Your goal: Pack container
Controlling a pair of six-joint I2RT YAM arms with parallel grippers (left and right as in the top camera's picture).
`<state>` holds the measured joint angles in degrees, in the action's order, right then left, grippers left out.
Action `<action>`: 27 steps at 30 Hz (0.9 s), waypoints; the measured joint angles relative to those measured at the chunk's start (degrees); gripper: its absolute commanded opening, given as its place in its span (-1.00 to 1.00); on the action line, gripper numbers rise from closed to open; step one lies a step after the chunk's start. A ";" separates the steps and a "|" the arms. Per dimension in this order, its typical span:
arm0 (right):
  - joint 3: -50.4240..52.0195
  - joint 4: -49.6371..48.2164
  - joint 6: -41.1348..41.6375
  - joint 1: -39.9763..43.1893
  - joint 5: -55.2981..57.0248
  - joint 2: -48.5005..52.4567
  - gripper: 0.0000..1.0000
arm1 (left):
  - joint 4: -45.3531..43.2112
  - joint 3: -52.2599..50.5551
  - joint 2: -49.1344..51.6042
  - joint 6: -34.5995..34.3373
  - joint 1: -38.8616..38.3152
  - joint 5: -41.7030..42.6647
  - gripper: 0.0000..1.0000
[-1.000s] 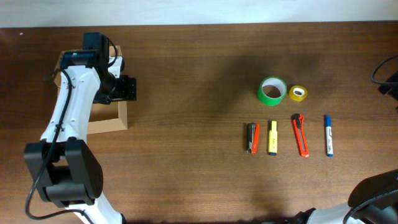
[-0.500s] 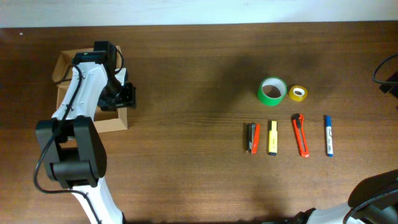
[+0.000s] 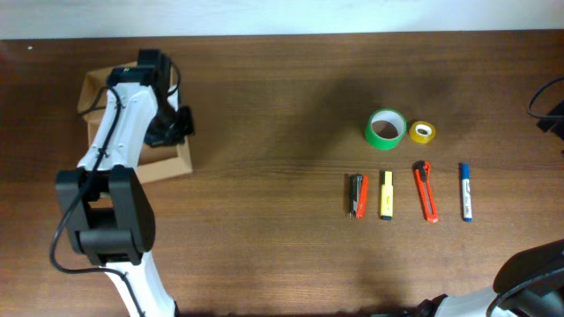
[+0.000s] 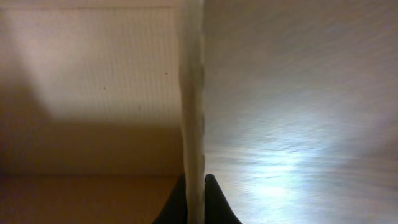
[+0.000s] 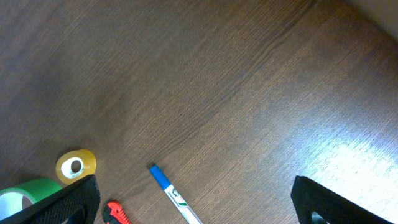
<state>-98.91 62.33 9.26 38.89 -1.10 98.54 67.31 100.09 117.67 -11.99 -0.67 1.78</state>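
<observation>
The container (image 3: pixel 159 167), a small tan cardboard box with its flap (image 3: pixel 92 88) folded back, sits at the table's far left. My left gripper (image 3: pixel 181 124) is shut on its right wall. In the left wrist view that thin wall (image 4: pixel 192 93) runs straight up between the two dark fingertips (image 4: pixel 215 202), with the box's inside to the left and the table to the right. My left gripper (image 4: pixel 196 200) pinches it tight. My right gripper (image 5: pixel 200 205) is open above the table, with nothing between its fingers.
At the right lie a green tape roll (image 3: pixel 384 129), a yellow tape roll (image 3: pixel 422 132), a small orange-and-black tool (image 3: pixel 356 195), a yellow highlighter (image 3: pixel 386 194), an orange cutter (image 3: pixel 426 191) and a blue marker (image 3: pixel 464 191). The marker (image 5: pixel 171 194) lies below my right gripper.
My left gripper has closed onto the box's right wall. The box has shifted and turned a little to the right. The right arm has not moved.
</observation>
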 measured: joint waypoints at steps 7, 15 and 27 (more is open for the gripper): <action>0.00 0.66 0.04 0.00 0.00 0.00 0.98 | 2.69 21.66 0.00 -8.35 -8.26 -0.04 -0.97; 0.00 1.75 0.04 0.00 -0.02 0.00 0.98 | 4.42 30.25 0.04 -13.66 -17.90 -0.07 -0.97; 0.00 2.78 0.02 0.00 -1.44 0.00 0.98 | 8.33 30.29 11.19 -16.26 -34.14 -0.96 -0.97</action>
<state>-98.91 65.10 9.28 38.89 -2.55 98.54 75.64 130.39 128.86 -28.25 -34.81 0.82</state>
